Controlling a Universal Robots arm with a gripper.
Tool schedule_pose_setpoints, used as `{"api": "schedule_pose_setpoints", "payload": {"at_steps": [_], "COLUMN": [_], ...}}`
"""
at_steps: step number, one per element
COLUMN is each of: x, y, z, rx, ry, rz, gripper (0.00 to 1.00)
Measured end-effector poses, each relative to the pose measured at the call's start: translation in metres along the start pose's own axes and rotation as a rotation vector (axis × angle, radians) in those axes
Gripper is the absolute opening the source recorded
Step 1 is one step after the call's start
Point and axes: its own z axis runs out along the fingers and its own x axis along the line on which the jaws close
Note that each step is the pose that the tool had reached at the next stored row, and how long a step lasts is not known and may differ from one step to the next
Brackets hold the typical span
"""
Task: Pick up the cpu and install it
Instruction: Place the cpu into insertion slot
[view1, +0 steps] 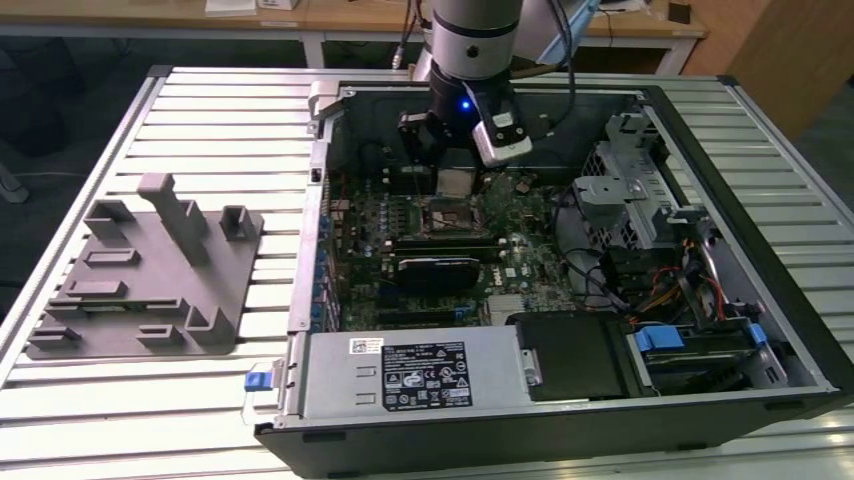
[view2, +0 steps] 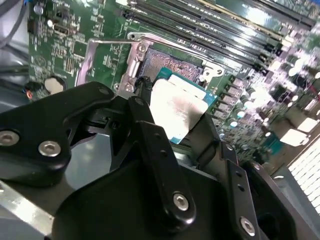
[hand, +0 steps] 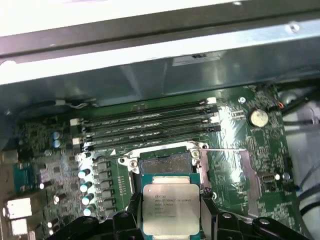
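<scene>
- The end effector (view1: 458, 176) is clamped on the cpu (view1: 457, 184). That's in the upper middle of the exterior view, inside the opened PC case (view1: 561, 445).
- In both wrist views the 2 black fingers (view2: 150, 132) press on opposite edges of the cpu (view2: 177, 107), silver lid facing up with the green rim poking out.
- The cpu (hand: 171, 207) is held flat in the air over the motherboard (view1: 527, 265), right next to the socket (hand: 165, 162). It's not seated in it.
- The socket (view1: 441, 212) is open. In the second wrist view its metal load plate (view2: 102, 55) is flipped back and the contact area is bare.
- There are 4 RAM slots (hand: 150, 125) on the far side of the socket from the end effector (hand: 171, 214), and one of them has a stick in it.
- The coin cell battery (hand: 258, 117) sits on the board off to one side of the socket.
- The power supply (view1: 414, 372) is at the lower middle of the exterior view, along the near end of the case.
- The grey tray (view1: 134, 285) with its upright posts is on the slatted bench (view1: 200, 120) at the exterior view's left, well apart from the case.
</scene>
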Motion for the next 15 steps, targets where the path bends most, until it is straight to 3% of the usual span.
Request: {"api": "schedule_pose_setpoints", "payload": {"at_steps": [15], "x": [0.0000], "y": [0.0000], "z": [0.0008], "rx": [0.0029], "ry": [-0.0158], "rz": [0.267], "gripper": [0.55]}}
